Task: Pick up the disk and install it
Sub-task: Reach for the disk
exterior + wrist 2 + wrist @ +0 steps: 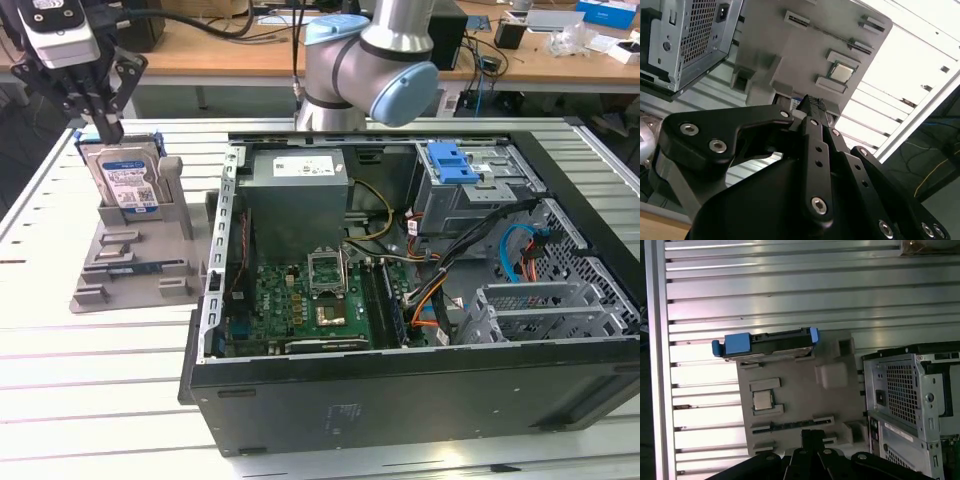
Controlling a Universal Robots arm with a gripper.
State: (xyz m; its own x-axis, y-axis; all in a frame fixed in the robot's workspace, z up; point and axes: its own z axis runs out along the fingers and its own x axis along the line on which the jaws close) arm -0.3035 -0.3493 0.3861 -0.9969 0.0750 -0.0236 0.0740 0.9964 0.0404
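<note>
The disk is a silver drive with a white-and-blue label and a blue bracket. It stands on edge in a grey holder at the exterior view's left, outside the computer case. My gripper hangs just above the disk's top edge, its fingers drawn together with nothing between them. In the first wrist view the disk shows edge-on at the holder's far end, well apart from my gripper. In the second wrist view my gripper hangs over the holder.
The open computer case lies on the slatted metal table to the exterior view's right of the holder. Inside it are a grey box with a white sticker, a motherboard, cables and a grey cage with a blue latch. A small chip sits on the holder.
</note>
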